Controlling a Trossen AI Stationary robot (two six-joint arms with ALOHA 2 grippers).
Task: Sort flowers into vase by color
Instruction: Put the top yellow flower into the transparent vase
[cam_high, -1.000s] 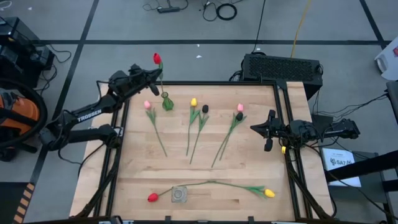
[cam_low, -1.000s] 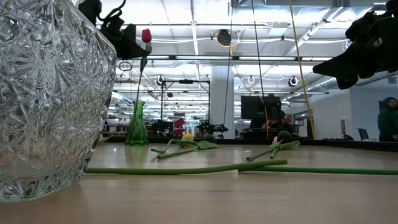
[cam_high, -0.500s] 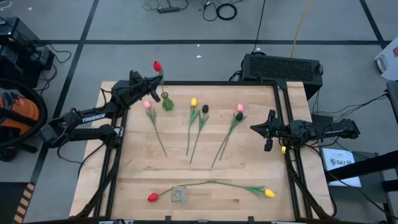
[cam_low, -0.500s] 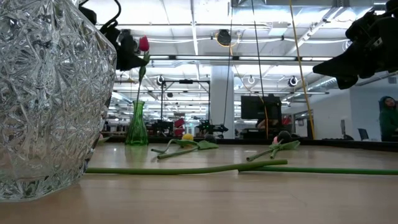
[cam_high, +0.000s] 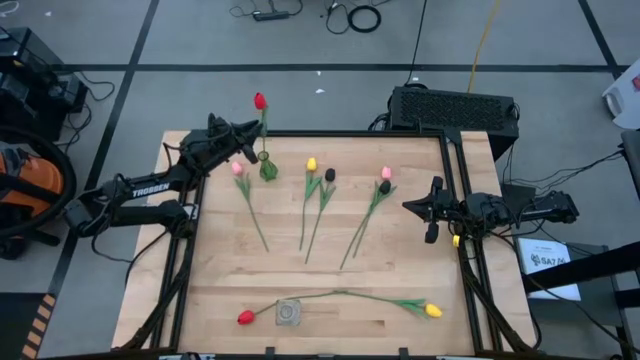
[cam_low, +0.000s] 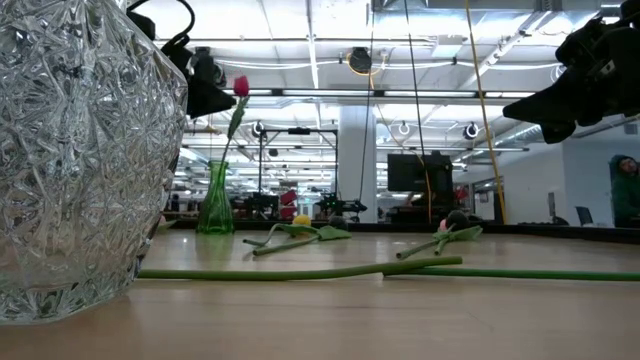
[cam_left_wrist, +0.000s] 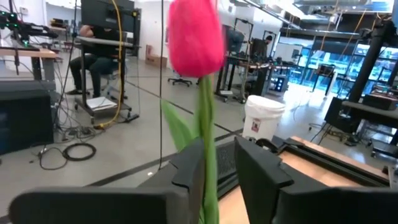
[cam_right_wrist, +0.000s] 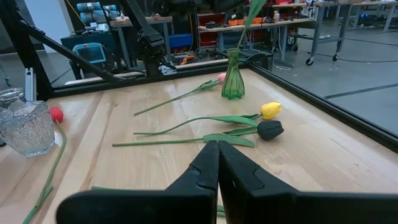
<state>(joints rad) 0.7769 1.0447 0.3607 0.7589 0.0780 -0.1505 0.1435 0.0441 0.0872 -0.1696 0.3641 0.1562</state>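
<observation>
A red tulip (cam_high: 260, 101) stands with its stem in the small green vase (cam_high: 268, 168) near the table's far left corner, leaning a little. My left gripper (cam_high: 245, 135) is open beside it, and in the left wrist view the stem (cam_left_wrist: 208, 155) rises between its fingers. My right gripper (cam_high: 430, 215) hovers shut over the table's right side. Pink (cam_high: 237, 168), yellow (cam_high: 311, 163), black (cam_high: 329, 175), pink (cam_high: 386, 173) and black (cam_high: 384, 187) tulips lie flat mid-table. A red (cam_high: 245, 317) and a yellow tulip (cam_high: 433, 310) lie near the front edge. My left gripper comes level from the table's left side, its fingers on either side of the red tulip's stem below the head (cam_left_wrist: 207, 134). The stem runs close along one finger (cam_left_wrist: 189, 171), with a gap to the other. I cannot tell whether it touches.
A cut-glass vase (cam_high: 288, 312) stands at the near edge between the red and yellow tulips and fills the low view's left (cam_low: 80, 150). A black box (cam_high: 455, 105) sits behind the far right corner. Bare wood lies between the mid-table flowers and the near ones.
My left gripper moved down and toward the table's near side, closer to the green vase, and carried the red tulip lower so its stem went deeper into the vase. In the last half second the tulip's head tipped away from the gripper.
</observation>
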